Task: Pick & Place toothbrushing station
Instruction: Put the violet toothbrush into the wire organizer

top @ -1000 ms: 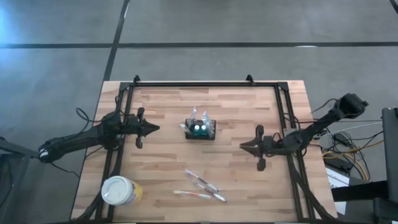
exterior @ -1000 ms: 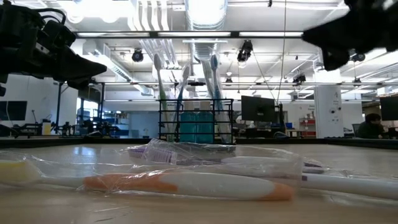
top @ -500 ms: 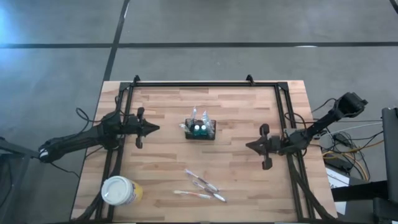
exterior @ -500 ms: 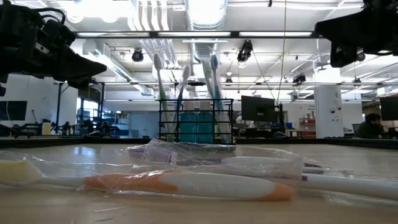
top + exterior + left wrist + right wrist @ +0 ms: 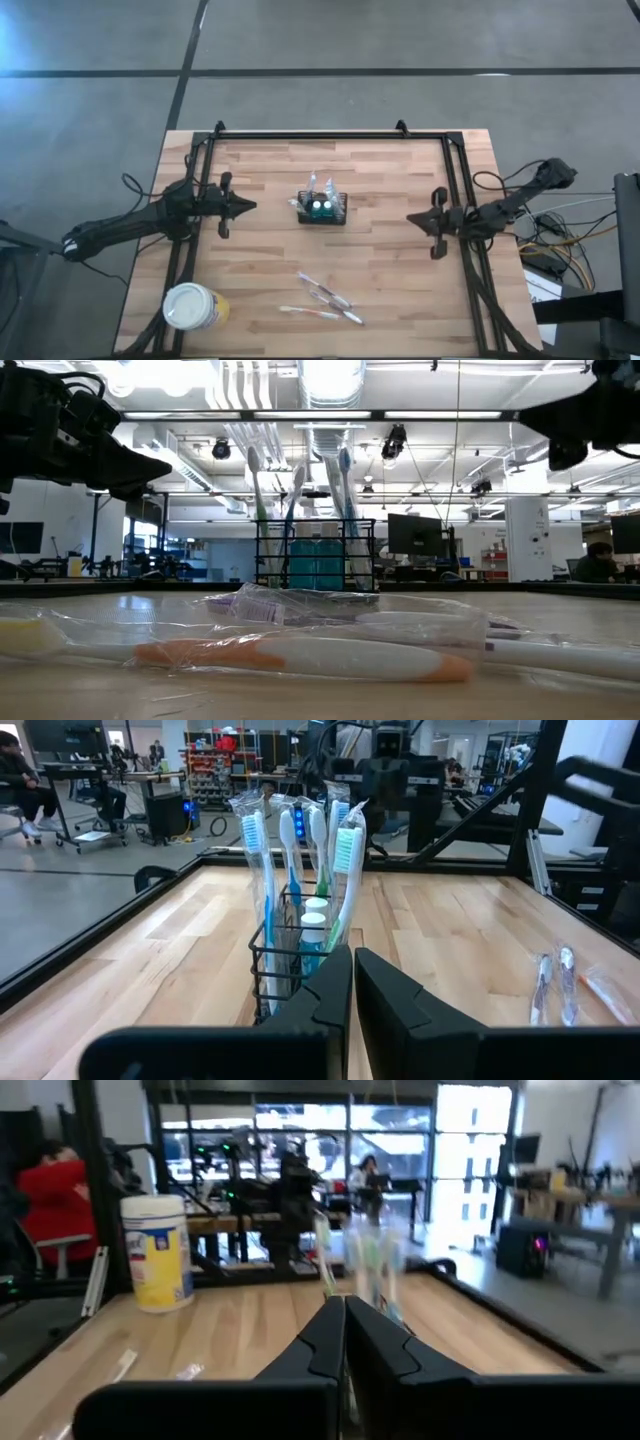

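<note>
The toothbrushing station point(image 5: 322, 208), a small black wire-mesh caddy holding several wrapped toothbrushes and two teal bottles, stands upright on its base at the middle of the wooden table; it also shows in the low view point(image 5: 318, 555) and the left wrist view point(image 5: 300, 945). My left gripper point(image 5: 250, 207) is shut and empty, level, a short way to the caddy's left, pointing at it point(image 5: 352, 982). My right gripper point(image 5: 411, 218) is shut and empty, well to the caddy's right near the right rail, pointing toward it point(image 5: 344, 1330).
A round white-lidded yellow cup point(image 5: 193, 306) stands at the near left corner. Several wrapped toothbrushes point(image 5: 322, 300) lie loose on the table near the front edge, close before the low camera point(image 5: 300, 652). A black rail frame point(image 5: 330, 135) runs around the tabletop.
My right gripper has drawn back toward the table's right edge and a little toward the far edge, staying shut. The caddy and my left gripper have kept still.
</note>
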You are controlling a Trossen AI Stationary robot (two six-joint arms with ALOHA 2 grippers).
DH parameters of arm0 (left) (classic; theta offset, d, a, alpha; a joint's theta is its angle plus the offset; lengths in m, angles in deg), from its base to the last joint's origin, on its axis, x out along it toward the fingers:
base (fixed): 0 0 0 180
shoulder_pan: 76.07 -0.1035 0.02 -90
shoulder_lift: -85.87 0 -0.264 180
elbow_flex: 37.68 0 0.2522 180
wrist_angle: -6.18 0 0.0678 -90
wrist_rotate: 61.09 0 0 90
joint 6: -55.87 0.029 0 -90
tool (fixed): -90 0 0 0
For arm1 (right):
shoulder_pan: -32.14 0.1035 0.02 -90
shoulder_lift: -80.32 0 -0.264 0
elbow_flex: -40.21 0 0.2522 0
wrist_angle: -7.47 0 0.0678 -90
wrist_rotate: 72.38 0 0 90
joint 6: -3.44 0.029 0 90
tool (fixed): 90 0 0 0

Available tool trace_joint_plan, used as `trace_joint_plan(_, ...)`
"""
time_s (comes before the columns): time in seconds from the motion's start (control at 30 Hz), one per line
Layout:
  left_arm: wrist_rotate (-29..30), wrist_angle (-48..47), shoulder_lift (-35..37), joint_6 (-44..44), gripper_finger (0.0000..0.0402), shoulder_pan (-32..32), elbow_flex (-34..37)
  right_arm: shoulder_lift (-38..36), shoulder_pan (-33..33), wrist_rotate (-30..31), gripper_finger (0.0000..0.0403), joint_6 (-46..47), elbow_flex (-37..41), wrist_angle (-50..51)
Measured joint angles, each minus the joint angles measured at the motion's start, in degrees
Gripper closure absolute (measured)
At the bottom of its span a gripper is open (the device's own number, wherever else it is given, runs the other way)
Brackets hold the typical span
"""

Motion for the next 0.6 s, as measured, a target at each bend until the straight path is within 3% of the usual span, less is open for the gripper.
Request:
trace_joint_plan(0.13, 0.00, -0.01, 0.00, -0.02, 0.0378, -0.01, 0.01, -9.46, -0.01, 1.75, 0.0394, 5.34, 0.00, 12.72)
trace_joint_plan(0.27, 0.00, -0.01, 0.00, -0.02, 0.0378, 0.00, -0.01, -13.99, -0.01, 2.22, 0.0394, 9.17, -0.01, 19.39)
trace_joint_plan(0.43, 0.00, -0.01, 0.00, 0.00, 0.0378, 0.00, 0.01, -12.30, -0.01, 2.11, 0.0394, 13.74, -0.02, 19.29)
trace_joint_plan(0.6, 0.00, -0.01, 0.00, 0.09, 0.0378, -0.01, 0.00, -5.41, -0.01, 1.86, 0.0394, 19.13, -0.02, 17.69)
